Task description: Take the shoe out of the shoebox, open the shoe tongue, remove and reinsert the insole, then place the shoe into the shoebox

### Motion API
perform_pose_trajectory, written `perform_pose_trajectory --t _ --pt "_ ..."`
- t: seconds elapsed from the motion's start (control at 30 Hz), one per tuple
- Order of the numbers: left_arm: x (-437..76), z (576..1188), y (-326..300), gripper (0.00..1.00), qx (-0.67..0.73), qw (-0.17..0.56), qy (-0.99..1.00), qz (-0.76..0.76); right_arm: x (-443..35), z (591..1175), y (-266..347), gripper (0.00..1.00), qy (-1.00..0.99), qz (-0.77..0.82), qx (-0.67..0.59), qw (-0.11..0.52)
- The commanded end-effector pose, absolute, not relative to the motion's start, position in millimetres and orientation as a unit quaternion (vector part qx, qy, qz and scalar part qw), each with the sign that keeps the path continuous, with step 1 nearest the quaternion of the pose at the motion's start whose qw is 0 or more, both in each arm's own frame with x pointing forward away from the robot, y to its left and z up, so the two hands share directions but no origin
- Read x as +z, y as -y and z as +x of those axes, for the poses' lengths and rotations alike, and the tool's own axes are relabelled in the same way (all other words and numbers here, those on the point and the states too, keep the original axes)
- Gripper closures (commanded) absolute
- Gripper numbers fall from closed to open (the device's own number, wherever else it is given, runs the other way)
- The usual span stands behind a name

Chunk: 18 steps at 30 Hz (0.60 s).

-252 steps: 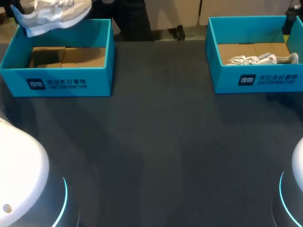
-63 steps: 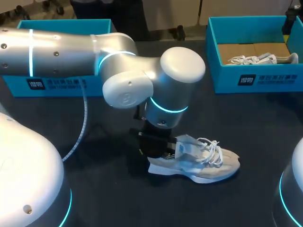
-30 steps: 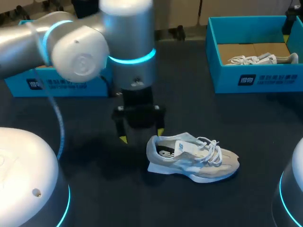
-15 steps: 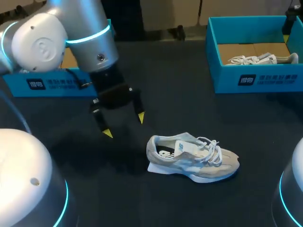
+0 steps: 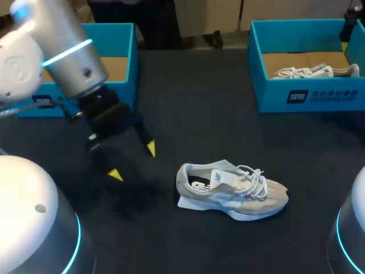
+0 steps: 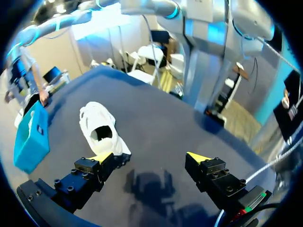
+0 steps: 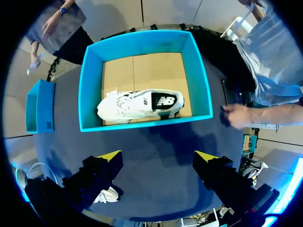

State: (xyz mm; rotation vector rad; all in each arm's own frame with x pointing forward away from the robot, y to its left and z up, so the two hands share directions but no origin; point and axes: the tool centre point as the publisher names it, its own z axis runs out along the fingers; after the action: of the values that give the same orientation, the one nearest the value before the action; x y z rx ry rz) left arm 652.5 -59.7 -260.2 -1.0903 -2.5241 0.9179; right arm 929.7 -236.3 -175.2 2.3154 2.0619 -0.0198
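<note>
So the shoe (image 5: 231,191) is out on the dark counter (image 5: 217,114), sitting upright on its sole with the toe toward my right side, laces done and the tongue sticking up. The left gripper (image 5: 133,162) hangs over the counter off to the shoe's left, not touching it, fingers spread wide with nothing between them. In the left wrist view the shoe (image 6: 102,130) lies ahead of the gripper, nearer one finger. The left shoebox (image 5: 132,63) sits behind that arm. The right gripper (image 7: 158,156) is spread open too, holding nothing, up above the right shoebox (image 7: 142,124), which has a second shoe (image 7: 139,105) sitting upright inside.
</note>
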Motion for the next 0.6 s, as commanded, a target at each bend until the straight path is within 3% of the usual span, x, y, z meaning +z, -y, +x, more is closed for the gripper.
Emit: perform_pose_trajectory --t 0.03,0.3,0.6 --pt "-270 647 46 0.0 0.434 0.069 0.872 -0.216 -175 929 236 0.0 -0.665 0.747 -0.007 0.021" --pt "-270 647 46 0.0 0.434 0.069 0.872 -0.216 -175 929 236 0.0 -0.665 0.747 -0.007 0.021" --pt "-308 652 39 0.0 0.532 0.05 0.832 -0.148 -175 929 236 0.0 -0.665 0.747 -0.007 0.021"
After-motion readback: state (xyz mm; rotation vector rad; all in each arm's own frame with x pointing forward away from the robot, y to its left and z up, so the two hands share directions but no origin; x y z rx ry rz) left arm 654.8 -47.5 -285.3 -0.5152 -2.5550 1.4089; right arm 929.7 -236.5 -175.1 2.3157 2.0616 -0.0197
